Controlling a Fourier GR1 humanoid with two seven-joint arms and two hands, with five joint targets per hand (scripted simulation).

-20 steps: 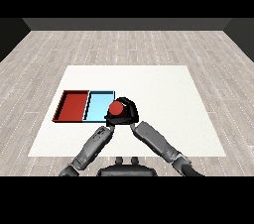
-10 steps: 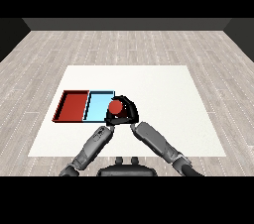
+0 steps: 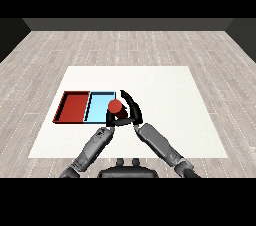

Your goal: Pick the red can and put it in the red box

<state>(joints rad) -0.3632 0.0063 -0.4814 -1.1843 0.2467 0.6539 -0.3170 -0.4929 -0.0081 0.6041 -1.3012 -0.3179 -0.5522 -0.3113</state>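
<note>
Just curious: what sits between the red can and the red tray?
The light blue tray lies between the red can and the red tray, seen in the head view.

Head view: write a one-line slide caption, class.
Left hand holds the red can above the blue tray, beside the red tray.

Bare test room; white table (image 3: 165, 90) on grey plank floor (image 3: 125, 45)

- One view only, from the robot's head, looking down and forward across the table (image 3: 165, 90).
- Forearms enter from the lower corners, nearest the camera.
- Wooden floor (image 3: 150, 45) lies beyond the table's far edge.
</note>
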